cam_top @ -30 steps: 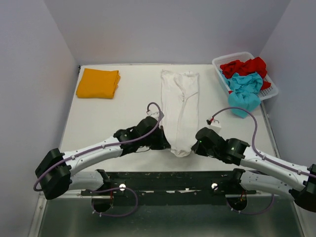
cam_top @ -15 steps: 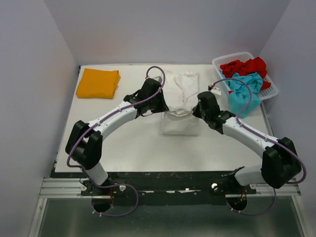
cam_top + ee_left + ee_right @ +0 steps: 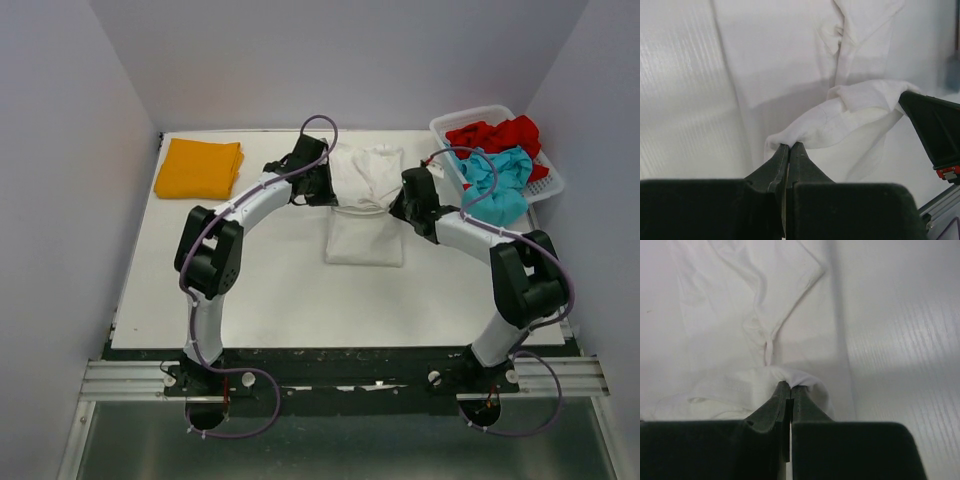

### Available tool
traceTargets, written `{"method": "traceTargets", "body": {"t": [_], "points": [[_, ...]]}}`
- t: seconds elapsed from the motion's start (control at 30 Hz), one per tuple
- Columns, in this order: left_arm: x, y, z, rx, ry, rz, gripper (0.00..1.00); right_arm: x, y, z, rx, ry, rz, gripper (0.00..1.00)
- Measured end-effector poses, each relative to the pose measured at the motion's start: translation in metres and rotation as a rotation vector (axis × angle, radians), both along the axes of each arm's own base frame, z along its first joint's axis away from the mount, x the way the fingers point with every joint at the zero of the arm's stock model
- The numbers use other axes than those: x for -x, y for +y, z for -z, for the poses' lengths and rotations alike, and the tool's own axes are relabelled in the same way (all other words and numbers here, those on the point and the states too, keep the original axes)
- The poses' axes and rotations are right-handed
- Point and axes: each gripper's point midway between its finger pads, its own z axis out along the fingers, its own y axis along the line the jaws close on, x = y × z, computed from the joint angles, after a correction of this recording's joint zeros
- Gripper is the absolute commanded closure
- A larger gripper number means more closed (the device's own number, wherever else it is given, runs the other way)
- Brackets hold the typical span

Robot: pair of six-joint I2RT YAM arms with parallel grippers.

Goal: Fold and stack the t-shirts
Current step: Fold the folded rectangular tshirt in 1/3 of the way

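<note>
A white t-shirt lies lengthwise in the middle of the table, its near end lifted and carried back over the rest. My left gripper is shut on the left corner of that lifted hem. My right gripper is shut on the right corner. The hem sags between the two grippers above the flat part of the shirt. A folded orange-yellow t-shirt rests at the far left corner. Crumpled red and teal t-shirts sit at the far right.
A white lattice basket at the far right corner holds the red and teal shirts, the teal one spilling over its near side. Both arms reach far over the table, elbows out. Walls close in the left, back and right sides.
Both grippers have carried the shirt's near hem from the table's front edge back toward the far end, doubling the white shirt over itself. The arms have stretched out.
</note>
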Motion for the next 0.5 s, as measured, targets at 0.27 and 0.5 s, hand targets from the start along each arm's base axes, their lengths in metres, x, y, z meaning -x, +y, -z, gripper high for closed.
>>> {"method": "traceTargets", "body": {"t": [0.27,0.5], "points": [[-0.019,0.005,0.021,0.0,0.066,-0.005,0.94,-0.018,0.0,0.017,0.001,0.015,0.014,0.77],[-0.035,0.0,0.031,0.008,0.116,0.018,0.02,-0.043,-0.003,0.022,-0.016,0.02,0.034,0.02]]}}
